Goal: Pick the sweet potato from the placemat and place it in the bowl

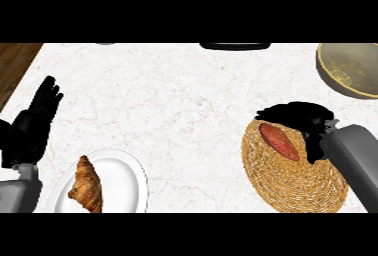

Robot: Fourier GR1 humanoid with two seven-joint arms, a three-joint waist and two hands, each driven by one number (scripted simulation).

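Observation:
A reddish-brown sweet potato point(280, 141) lies on the upper left part of a round woven placemat point(291, 177) at the right of the counter. My right hand point(303, 118) hangs over the mat's far edge, its fingers curled above and beside the potato's far end; whether they touch it is not clear. The olive bowl point(353, 70) sits at the far right corner, cut by the view's edge. My left hand point(35, 119) rests open at the left edge, fingers up.
A white plate point(125, 176) with a croissant point(88, 186) on it stands at the front left. A dark object point(235, 46) shows at the counter's far edge. Wooden floor point(15, 60) lies beyond the left edge.

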